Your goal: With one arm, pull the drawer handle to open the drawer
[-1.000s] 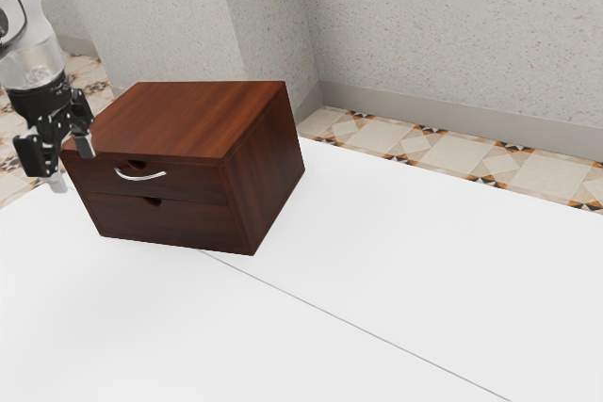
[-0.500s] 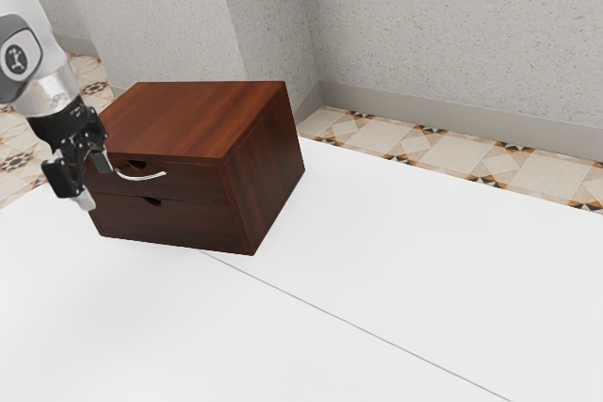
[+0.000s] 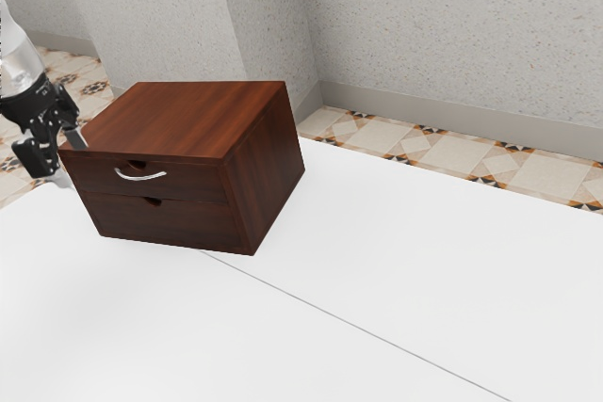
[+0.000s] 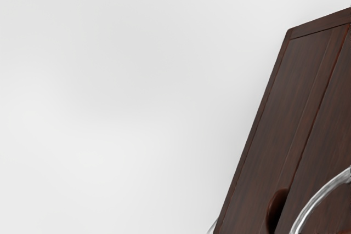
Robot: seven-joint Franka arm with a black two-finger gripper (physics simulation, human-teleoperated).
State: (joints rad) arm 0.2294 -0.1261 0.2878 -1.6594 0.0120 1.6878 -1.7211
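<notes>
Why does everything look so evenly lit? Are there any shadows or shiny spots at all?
Exterior view: soft, even light; the wooden cabinet has a brighter top than front and casts barely any shadow on the white table. Wrist view: the metal handle carries a bright glint, and the table shows only vague grey shading.

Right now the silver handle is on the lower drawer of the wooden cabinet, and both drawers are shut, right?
No. The silver handle sits on the upper drawer, not the lower, as the exterior view shows. Both drawers of the wooden cabinet look shut.
</notes>
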